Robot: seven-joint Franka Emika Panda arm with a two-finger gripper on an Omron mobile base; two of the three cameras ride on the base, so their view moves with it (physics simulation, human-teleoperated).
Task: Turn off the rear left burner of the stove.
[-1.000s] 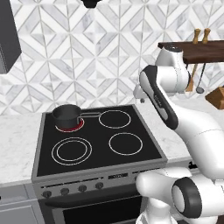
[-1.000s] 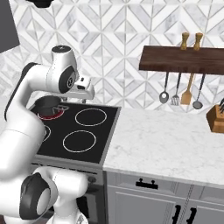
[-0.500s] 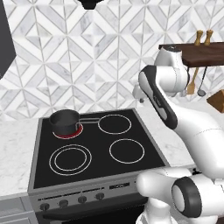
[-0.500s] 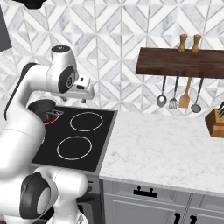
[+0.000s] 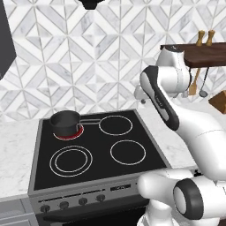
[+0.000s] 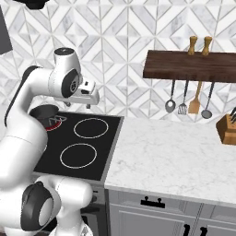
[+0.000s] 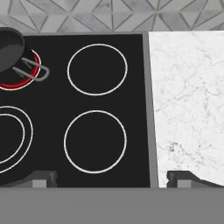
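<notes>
The stove (image 5: 98,146) is a black glass cooktop with a row of dark knobs (image 5: 64,205) on its grey front panel. Its rear left burner (image 5: 69,134) glows red under a dark saucepan (image 5: 65,122). In the hand view the red ring (image 7: 15,83) peeks out below the saucepan (image 7: 8,48) at the upper left. My gripper (image 6: 90,103) hangs open and empty high above the stove's right side, well away from the back wall. Its fingertips (image 7: 41,178) stand wide apart over the front right burner (image 7: 95,141).
A marble counter (image 6: 175,156) runs to the right of the stove, with a knife block (image 6: 228,129) at its far end. A wooden shelf (image 6: 189,67) with hanging utensils is on the wall. A range hood (image 5: 90,4) hangs above.
The whole picture has shifted a little in both base views, so the base has moved. The arm keeps its pose and the gripper stays open.
</notes>
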